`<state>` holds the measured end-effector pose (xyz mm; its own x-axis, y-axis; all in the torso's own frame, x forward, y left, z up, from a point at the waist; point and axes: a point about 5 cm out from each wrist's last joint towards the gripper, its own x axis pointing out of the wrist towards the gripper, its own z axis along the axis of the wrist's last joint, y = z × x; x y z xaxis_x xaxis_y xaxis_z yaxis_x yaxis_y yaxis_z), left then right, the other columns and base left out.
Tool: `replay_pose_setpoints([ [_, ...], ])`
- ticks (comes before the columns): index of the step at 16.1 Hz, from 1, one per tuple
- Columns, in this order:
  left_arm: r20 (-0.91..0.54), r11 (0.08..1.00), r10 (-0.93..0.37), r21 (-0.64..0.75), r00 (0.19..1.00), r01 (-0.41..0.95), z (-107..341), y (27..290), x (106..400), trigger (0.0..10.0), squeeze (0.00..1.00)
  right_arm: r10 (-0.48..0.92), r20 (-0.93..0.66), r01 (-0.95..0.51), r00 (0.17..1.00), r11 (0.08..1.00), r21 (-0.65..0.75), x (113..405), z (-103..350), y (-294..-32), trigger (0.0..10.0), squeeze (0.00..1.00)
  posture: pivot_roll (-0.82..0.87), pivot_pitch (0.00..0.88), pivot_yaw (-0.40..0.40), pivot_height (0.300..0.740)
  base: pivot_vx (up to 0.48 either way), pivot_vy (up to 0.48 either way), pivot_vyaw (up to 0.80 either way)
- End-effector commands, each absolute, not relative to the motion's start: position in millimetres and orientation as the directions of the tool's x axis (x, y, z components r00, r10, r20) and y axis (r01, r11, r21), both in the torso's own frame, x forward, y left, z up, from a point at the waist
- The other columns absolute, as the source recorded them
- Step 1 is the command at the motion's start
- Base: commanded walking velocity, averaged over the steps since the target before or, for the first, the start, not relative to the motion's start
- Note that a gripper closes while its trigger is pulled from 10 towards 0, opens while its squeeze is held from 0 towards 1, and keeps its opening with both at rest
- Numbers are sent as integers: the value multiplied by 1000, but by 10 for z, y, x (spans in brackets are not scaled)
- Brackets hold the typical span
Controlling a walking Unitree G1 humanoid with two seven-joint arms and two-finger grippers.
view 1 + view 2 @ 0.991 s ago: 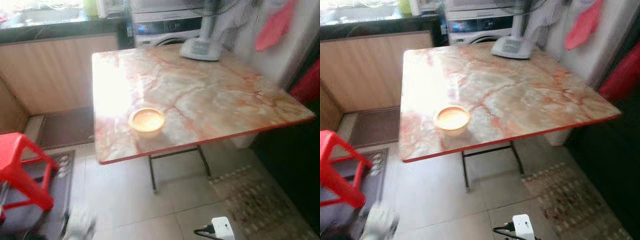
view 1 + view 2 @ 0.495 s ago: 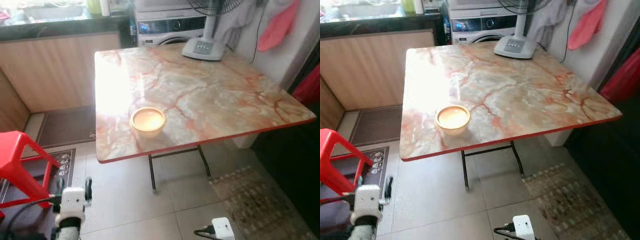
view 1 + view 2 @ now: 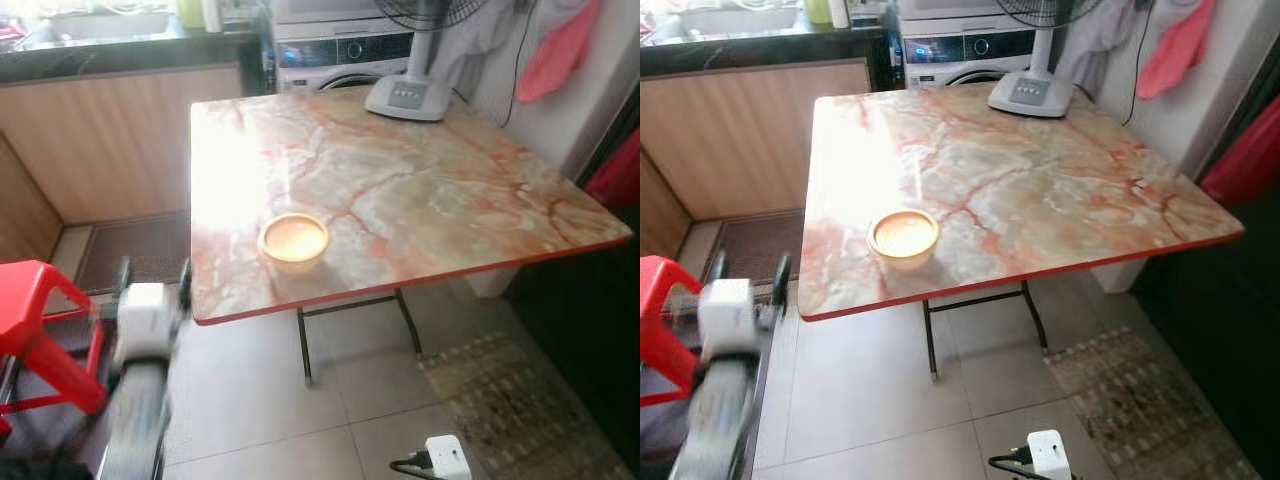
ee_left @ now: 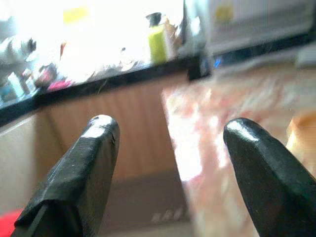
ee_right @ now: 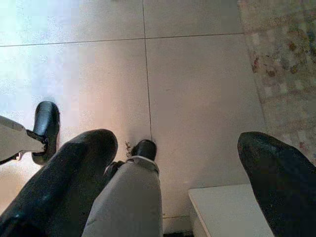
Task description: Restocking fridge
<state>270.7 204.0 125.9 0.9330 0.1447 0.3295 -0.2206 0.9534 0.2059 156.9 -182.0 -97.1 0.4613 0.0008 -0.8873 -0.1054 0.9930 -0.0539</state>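
A red plastic stool point(image 3: 40, 325) stood at far left on the tiled floor. Beside it, the left gripper point(image 3: 152, 278), fingers spread and empty, was raised short of the marble-patterned folding table point(image 3: 420, 190), apparently reaching for the small shallow yellow bowl point(image 3: 294, 241) near the table's front edge. A white fan base point(image 3: 408, 97) sat at the rear. The right gripper point(image 5: 177, 163) hung unclenched above the floor.

Orange-veined marble table point(image 3: 420, 190), red stool point(image 3: 35, 320)

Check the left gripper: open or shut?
Open: the left gripper shows its two black fingers wide apart, holding nothing.
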Motion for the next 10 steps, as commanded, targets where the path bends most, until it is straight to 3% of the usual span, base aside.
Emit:
replay_pose_setpoints([
  [1,325,968,104,182,940,-170,1334,1962,2811,10000,0,1,-884,-106,467,993,-55,1577,-968,-1807,10000,0,61,0,-4,740,0,0,0],
  [10,268,994,87,46,959,-103,1430,1816,3037,10000,0,-1,-887,-99,462,994,-53,1561,-979,-1776,10000,0,56,0,3,740,350,0,0],
])
